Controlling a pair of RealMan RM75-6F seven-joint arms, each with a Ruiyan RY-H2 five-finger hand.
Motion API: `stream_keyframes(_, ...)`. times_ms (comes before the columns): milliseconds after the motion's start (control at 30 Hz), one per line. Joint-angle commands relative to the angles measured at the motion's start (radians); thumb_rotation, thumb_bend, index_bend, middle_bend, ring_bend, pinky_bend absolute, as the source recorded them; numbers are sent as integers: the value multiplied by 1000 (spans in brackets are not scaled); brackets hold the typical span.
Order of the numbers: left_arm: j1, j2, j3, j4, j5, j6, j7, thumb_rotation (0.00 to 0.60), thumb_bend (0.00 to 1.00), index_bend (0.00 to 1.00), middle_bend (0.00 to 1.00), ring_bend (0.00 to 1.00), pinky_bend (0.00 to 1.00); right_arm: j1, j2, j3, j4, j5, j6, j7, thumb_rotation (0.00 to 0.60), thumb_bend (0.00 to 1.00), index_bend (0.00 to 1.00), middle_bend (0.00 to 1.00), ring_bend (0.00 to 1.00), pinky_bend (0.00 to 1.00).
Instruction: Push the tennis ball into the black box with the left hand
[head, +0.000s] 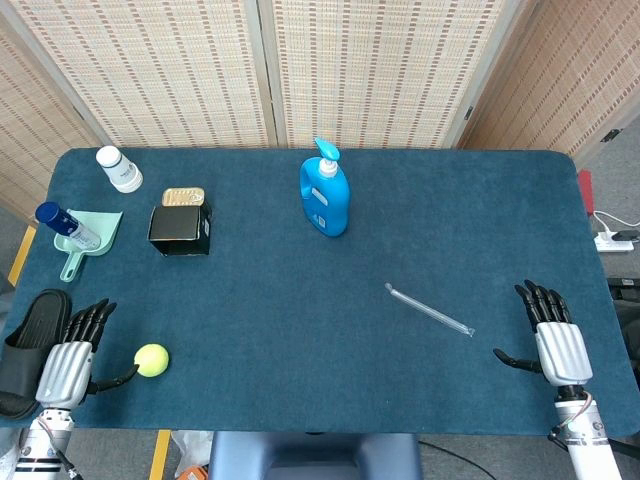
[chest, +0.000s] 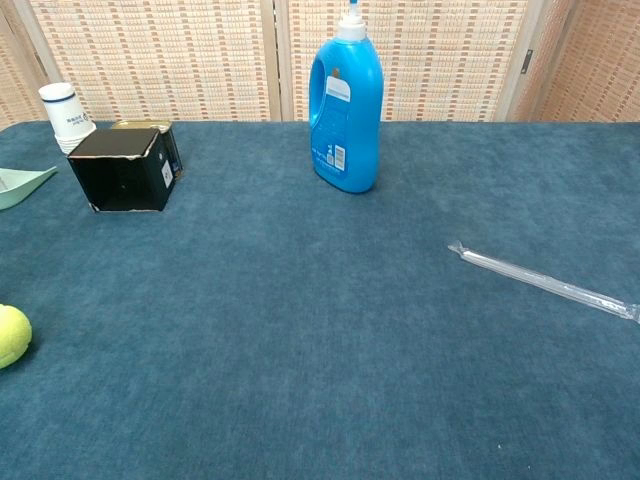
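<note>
Ball sits just right of the left hand, fingers spread, holding nothing; black box lies farther back, slightly right.

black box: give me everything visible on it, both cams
The black box is small, cube-like and looks like cardboard, with worn pale edges. It lies on its side on the blue table, far left, its open mouth toward the robot; the chest view shows a dark interior with nothing visible inside. A white label sits on its right face. A gold tin stands close behind it; contact cannot be told. The tennis ball lies well short of it, and no hand touches it.
</note>
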Motion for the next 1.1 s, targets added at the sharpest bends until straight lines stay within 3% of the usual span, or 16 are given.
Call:
stream_keyframes(33,-1,-3,2,-6,5,3,13,345,166,0,0,0,0,-4,3,-2,4,1,1,12,600,0,0,0,0,0)
stream_keyframes(400,-4,8,0,-32,23,15,36,348,166,1,0,0,0,-8,8,-3,14,-2,1,44,600,0,0,0,0,0)
stream_keyframes(433,-7,9,-4,-31,27,20,40,348,166,40,15,13,18,-7,9,-3,12,-1,-2,44,600,0,0,0,0,0)
stream_keyframes(500,-7,-10,-20,-9,44,53,19,291,166,331,254,237,289,-5,10,-2,9,-3,-3,43,600,0,0,0,0,0)
stream_keyframes(567,-3,-31,-28,26,60,82,-44,195,167,836,785,737,786,-1,11,-3,7,-6,-7,42,600,0,0,0,0,0)
stream_keyframes(633,0,-47,-30,72,81,110,-64,184,166,995,986,960,968,1,10,-3,7,-5,-12,38,600,0,0,0,0,0)
stream_keyframes(733,17,-64,-17,111,90,136,-67,389,215,1000,1000,1000,1000,4,10,-4,6,-3,-21,36,600,0,0,0,0,0)
stream_keyframes(767,26,-65,-12,114,89,143,-69,514,278,1000,1000,1000,1000,5,11,-5,6,-3,-23,36,600,0,0,0,0,0)
stream_keyframes(800,34,-62,-5,116,94,152,-70,572,347,1000,1000,1000,1000,4,12,-5,6,-4,-22,38,600,0,0,0,0,0)
stream_keyframes(933,104,-53,43,128,130,243,-37,600,611,1000,1000,1000,1000,3,17,-5,7,-3,-23,56,600,0,0,0,0,0)
stream_keyframes(1100,196,-100,142,223,204,322,-38,600,663,1000,1000,1000,1000,6,22,-9,5,-8,-29,60,600,0,0,0,0,0)
